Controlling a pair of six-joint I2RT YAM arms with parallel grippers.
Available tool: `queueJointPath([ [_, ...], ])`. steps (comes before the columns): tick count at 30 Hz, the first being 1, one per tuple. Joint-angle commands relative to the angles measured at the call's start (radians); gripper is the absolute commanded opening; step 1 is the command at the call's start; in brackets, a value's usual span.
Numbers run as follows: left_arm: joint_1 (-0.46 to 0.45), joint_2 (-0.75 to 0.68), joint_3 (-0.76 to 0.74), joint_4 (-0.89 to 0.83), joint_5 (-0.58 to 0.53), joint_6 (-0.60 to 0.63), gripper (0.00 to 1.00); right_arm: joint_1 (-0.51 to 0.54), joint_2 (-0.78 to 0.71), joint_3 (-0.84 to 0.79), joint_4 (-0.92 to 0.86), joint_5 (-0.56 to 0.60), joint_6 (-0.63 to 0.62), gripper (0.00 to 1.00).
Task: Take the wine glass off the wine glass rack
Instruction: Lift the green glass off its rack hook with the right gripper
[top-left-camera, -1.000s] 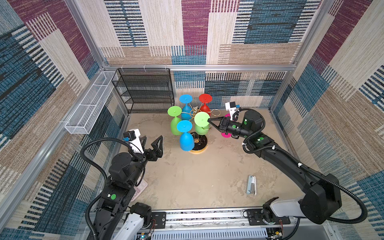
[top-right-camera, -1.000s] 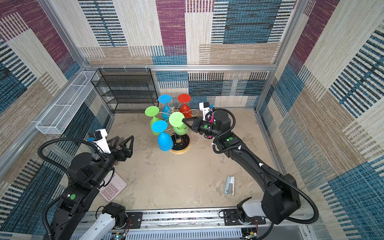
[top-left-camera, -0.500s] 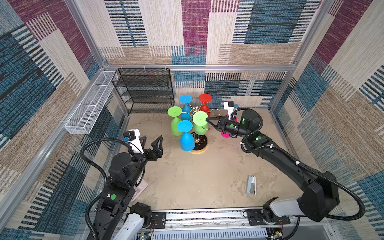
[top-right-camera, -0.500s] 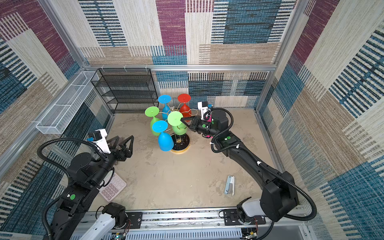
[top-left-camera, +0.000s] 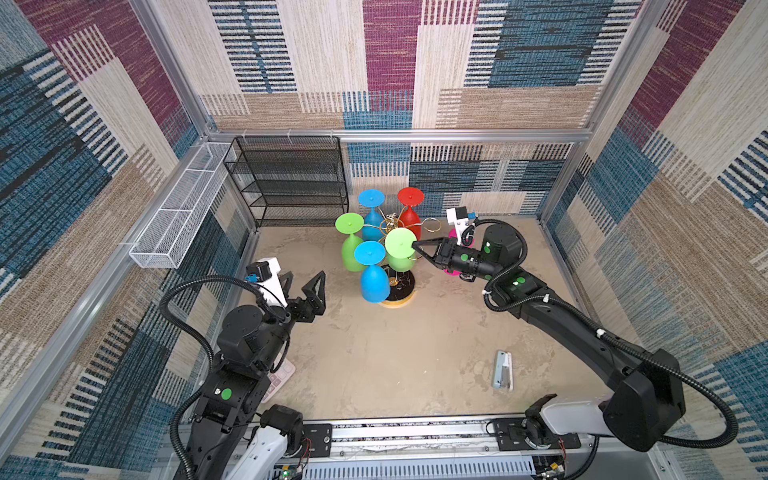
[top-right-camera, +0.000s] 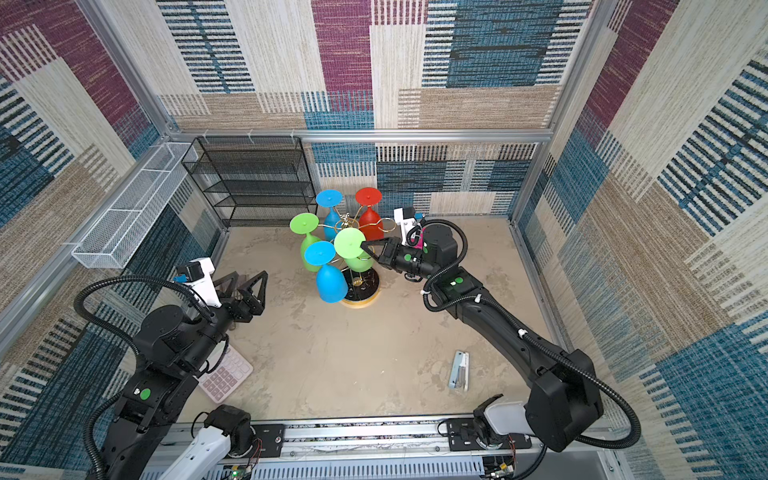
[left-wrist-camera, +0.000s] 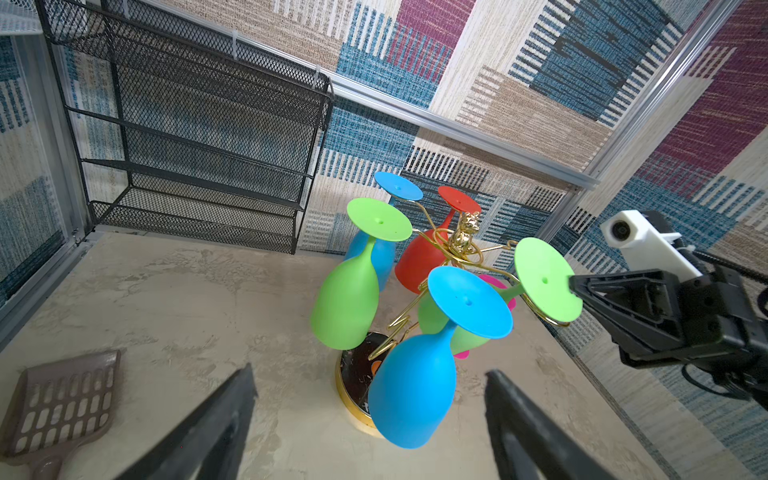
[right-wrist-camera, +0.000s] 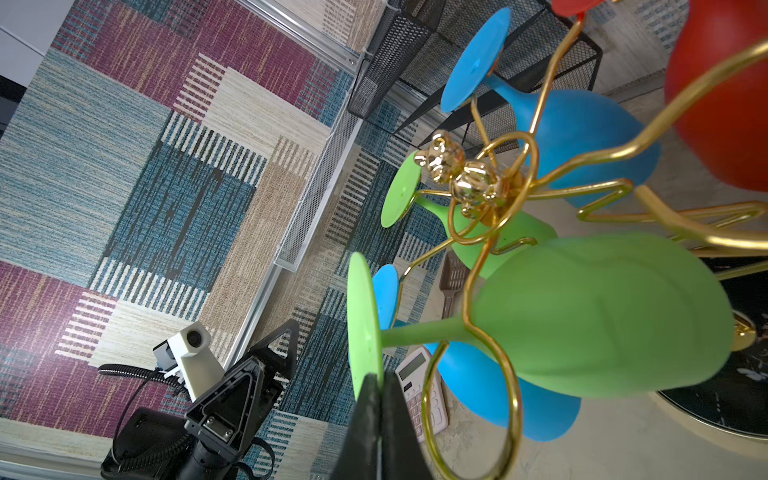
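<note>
Wine glass rack (top-left-camera: 403, 302) bears five glasses (top-left-camera: 374, 284); right fingers (right-wrist-camera: 363, 432) pinch green glass (top-left-camera: 399, 245).

Lab test cell; aluminium frame (top-left-camera: 399, 135), patterned walls (top-left-camera: 291, 62).

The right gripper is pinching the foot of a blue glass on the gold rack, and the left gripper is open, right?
Not blue: the right gripper is pinching the foot of the green glass on the gold rack, as the right wrist view shows. The left gripper is open.
</note>
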Motion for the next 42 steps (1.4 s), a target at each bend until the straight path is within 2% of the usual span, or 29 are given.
queueJointPath([
  [1, 0.001, 0.001, 0.003, 0.022, 0.003, -0.002, 0.88, 0.002, -0.022, -0.016, 0.008, 0.002, -0.015, 0.0],
  [20, 0.001, 0.019, 0.013, 0.024, 0.0, -0.025, 0.88, 0.004, -0.134, -0.1, -0.056, 0.001, -0.065, 0.0],
  [28, 0.002, 0.046, 0.044, -0.004, -0.028, -0.048, 0.88, 0.004, -0.202, -0.118, -0.143, 0.04, -0.106, 0.0],
  [36, 0.002, 0.141, 0.154, -0.057, 0.111, -0.098, 0.84, 0.004, -0.322, -0.162, -0.233, 0.13, -0.131, 0.0],
  [42, 0.003, 0.203, 0.257, -0.064, 0.316, -0.111, 0.77, 0.002, -0.424, -0.149, -0.307, 0.256, -0.174, 0.0],
])
